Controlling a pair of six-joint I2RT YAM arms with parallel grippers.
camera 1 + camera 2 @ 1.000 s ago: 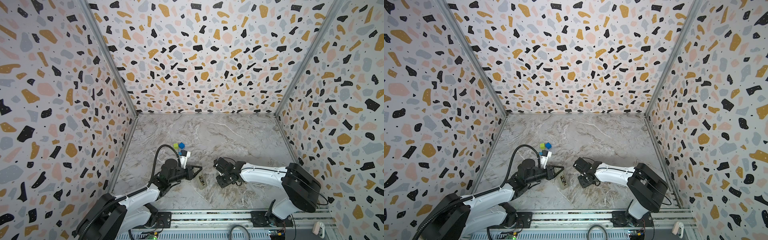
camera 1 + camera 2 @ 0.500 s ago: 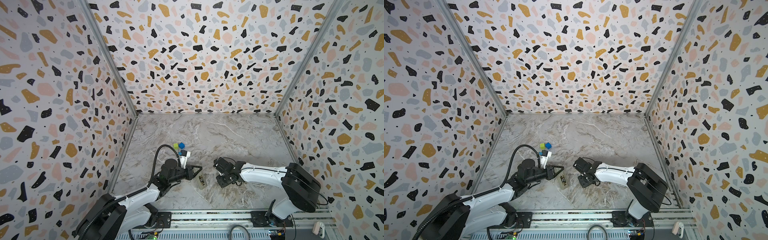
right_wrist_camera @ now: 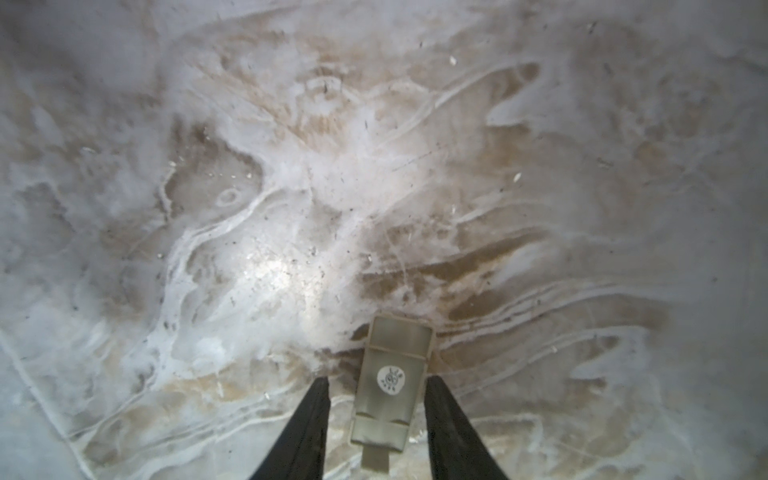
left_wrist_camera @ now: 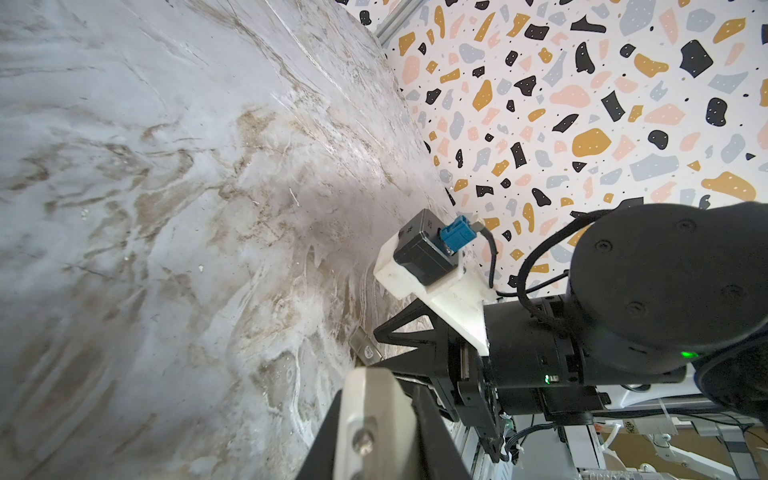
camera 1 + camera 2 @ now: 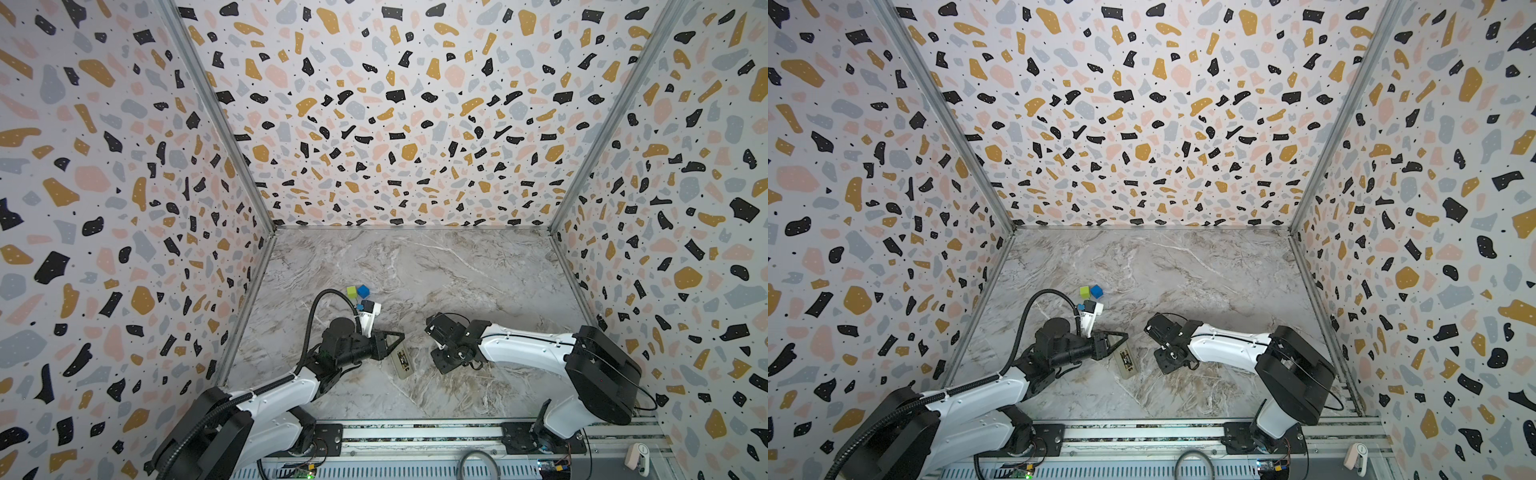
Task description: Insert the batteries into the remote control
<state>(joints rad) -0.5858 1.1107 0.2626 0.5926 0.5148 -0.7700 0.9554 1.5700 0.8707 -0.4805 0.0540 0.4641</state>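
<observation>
tabletop: grey-white marble, brown veins | walls: white terrazzo, black, ochre, pink, grey-blue flecks | green cube | blue cube | remote control: pale beige, dark middle | right arm: white shell, black joints

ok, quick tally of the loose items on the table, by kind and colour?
green cube: 1
blue cube: 1
remote control: 1
battery cover: 1
batteries: 0 lying loose in any view
Total: 4
</observation>
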